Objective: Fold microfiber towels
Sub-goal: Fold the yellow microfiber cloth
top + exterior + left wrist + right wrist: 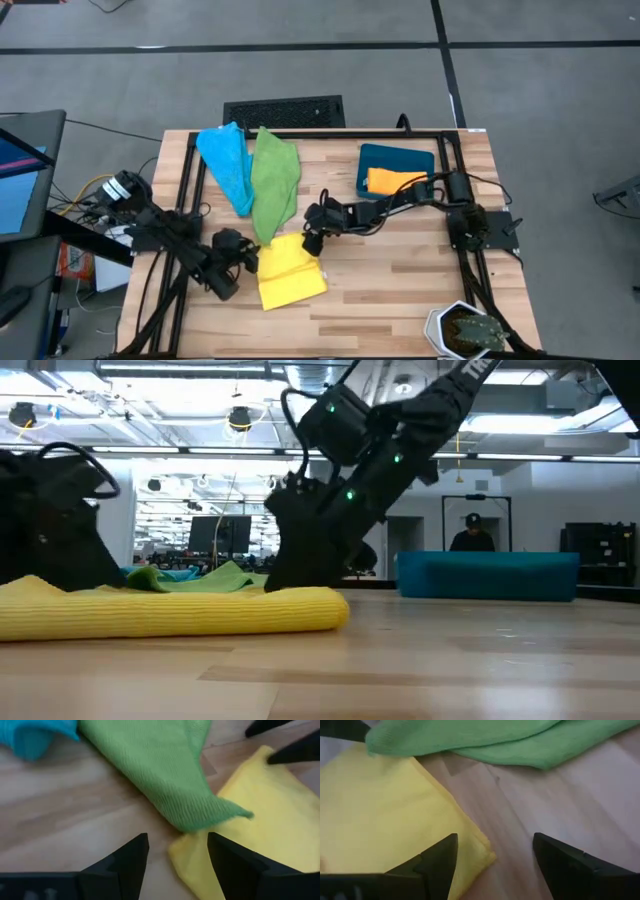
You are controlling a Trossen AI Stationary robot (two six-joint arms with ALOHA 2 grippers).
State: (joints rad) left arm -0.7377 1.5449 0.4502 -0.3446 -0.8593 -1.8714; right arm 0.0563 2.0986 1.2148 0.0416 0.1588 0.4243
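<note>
A folded yellow towel (290, 272) lies flat on the wooden table near its front edge. A green towel (273, 185) and a light blue towel (228, 165) lie crumpled beyond it. The green towel's near tip (220, 812) rests on the yellow towel's far corner. An orange towel (392, 181) lies in the dark teal bin (398, 155). My left gripper (177, 842) stands open at the yellow towel's left far corner. My right gripper (495, 845) stands open over the towel's right far corner (480, 850). Neither has anything between its fingers.
The teal bin (487, 575) stands at the back right of the table. A potted plant (465, 330) sits at the near right corner. A black grille (283, 110) lies beyond the far edge. Bare wood (400, 280) stretches right of the yellow towel. A person (472, 532) shows far off in the room.
</note>
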